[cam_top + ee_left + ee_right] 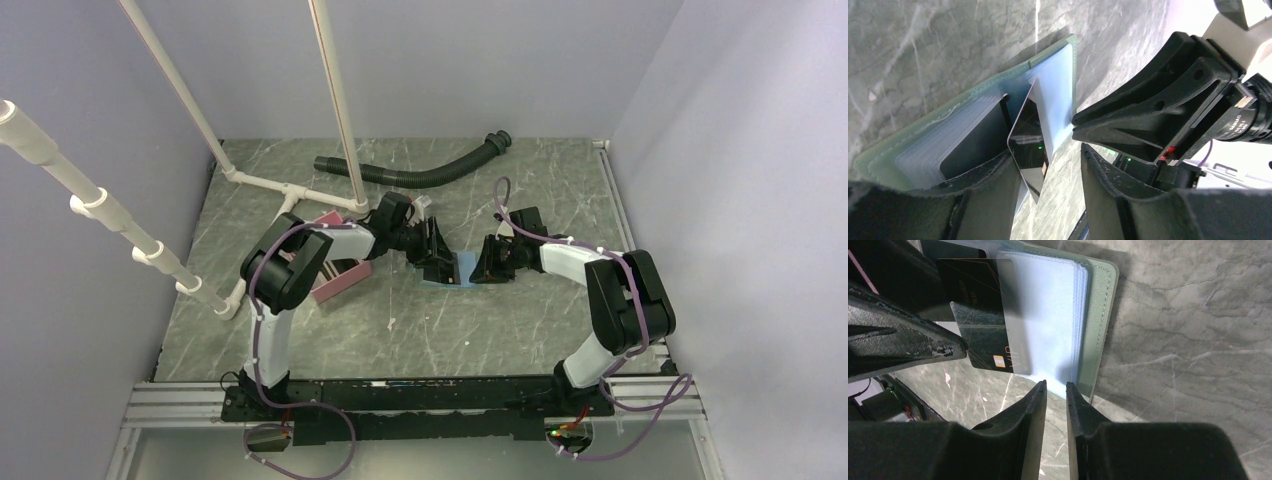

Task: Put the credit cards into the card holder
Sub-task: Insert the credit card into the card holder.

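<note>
We see the card holder (1055, 75) lying open and flat on the tabletop (1193, 340), in the middle between the two arms, with its stack of clear sleeves facing up. One dark credit card (1029, 150) is about half inside a sleeve. Its free half sticks out toward the left arm and is tilted up from the holder. A second dark card (973, 142) seems to sit deeper in a sleeve beside it.

The left end effector (1048, 160) is released. Its fingers stand well apart around the card's outer corner, and we see no clamp on the card. We judge that it is open so that the card rests in the sleeve by itself, ready for a push.

The right end effector (1055, 387) is at the opposite edge of the holder, with its fingers almost together and only a thin gap between them. Its tips are just at the edge of the sleeves, probably to keep the holder from sliding while a card goes in. Whether it really pinches a sleeve we cannot tell.

In our judgement this insertion is only partly done, and the card needs to go fully in. The pink box (338, 280) is well apart, on the left.
</note>
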`<action>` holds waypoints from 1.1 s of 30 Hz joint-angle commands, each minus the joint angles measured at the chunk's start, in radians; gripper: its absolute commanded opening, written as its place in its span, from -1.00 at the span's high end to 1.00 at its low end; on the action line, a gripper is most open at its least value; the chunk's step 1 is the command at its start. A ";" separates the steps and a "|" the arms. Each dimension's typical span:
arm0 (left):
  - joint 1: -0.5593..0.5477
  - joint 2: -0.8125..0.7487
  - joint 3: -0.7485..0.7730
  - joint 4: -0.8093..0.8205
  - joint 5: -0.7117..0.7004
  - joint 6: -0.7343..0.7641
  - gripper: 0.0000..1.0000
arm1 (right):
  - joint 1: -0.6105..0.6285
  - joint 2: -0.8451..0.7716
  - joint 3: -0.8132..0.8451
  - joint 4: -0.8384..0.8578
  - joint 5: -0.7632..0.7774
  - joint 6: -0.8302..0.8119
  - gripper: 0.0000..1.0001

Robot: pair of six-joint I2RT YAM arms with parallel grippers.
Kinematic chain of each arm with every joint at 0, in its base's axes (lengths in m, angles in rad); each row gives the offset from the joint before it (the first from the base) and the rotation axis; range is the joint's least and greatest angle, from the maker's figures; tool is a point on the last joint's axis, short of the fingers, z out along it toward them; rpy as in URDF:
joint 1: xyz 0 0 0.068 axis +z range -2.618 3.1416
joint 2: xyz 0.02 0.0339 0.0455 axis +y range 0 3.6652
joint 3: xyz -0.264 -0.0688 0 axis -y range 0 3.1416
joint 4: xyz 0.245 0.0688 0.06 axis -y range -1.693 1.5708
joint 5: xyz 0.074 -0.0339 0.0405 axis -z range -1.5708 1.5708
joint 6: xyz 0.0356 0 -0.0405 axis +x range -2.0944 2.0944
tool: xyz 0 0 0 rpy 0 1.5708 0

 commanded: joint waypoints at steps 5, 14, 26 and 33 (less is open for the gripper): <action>-0.028 -0.047 0.018 -0.331 -0.223 0.128 -0.18 | -0.003 -0.014 0.009 -0.003 0.014 -0.023 0.52; -0.078 -0.081 0.134 -0.560 -0.437 0.194 -0.47 | -0.004 -0.004 0.013 -0.002 0.006 -0.031 0.52; -0.088 -0.123 0.167 -0.662 -0.485 0.222 -0.69 | -0.003 -0.003 0.014 0.015 -0.039 -0.028 0.52; -0.081 -0.132 0.214 -0.743 -0.518 0.273 -0.84 | 0.000 -0.007 0.017 0.027 -0.068 -0.022 0.51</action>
